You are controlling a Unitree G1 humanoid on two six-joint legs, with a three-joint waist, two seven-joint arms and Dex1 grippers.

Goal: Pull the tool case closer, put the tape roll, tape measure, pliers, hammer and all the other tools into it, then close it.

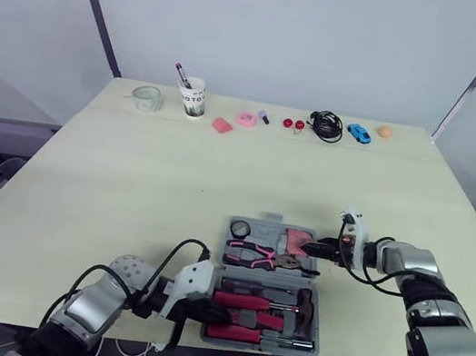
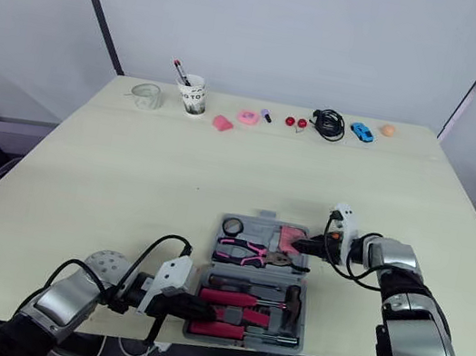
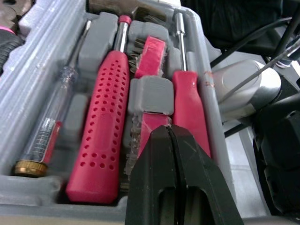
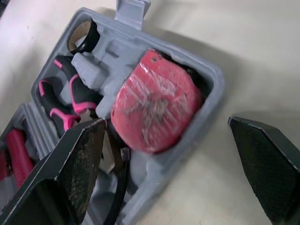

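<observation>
Left hand (image 3: 169,131), its two black fingers pressed together with nothing seen between them, reaches into the near half of the open grey tool case (image 3: 42,47) from the case's 9 o'clock side. Its tip is just over a red block-like tool beside a red-handled screwdriver (image 3: 190,110). The case lies flat and open near the 6 o'clock edge of the pale surface (image 1: 127,177), a little toward 3 o'clock. In its near half the hammer (image 3: 105,126), with a perforated red grip, lies in a moulded slot, with a clear-handled screwdriver (image 3: 49,133) on one side and the red-handled one on the other. In the far half, the tape roll (image 1: 240,228) sits at the 10 o'clock corner and the red tape measure (image 4: 154,105) at the 2 o'clock corner. The pliers (image 1: 249,254), with pink and black handles, lie just toward 6 o'clock from both. Right hand (image 4: 167,123) hovers at the 3 o'clock side of the far half with its fingers spread wide and holding nothing. One finger (image 4: 79,159) is over the inside of the case beside the tape measure, and the other is over the bare surface outside the case wall. Well apart from all this, a row of small things stands along the 12 o'clock edge. From 9 o'clock to 3 o'clock they are a glass jar (image 1: 148,98), a paper cup (image 1: 193,98) holding pens, two pink objects (image 1: 234,122), small red pieces (image 1: 293,124), a coil of black cable (image 1: 326,124), a blue toy car (image 1: 359,133) and a small orange object (image 1: 385,131).
</observation>
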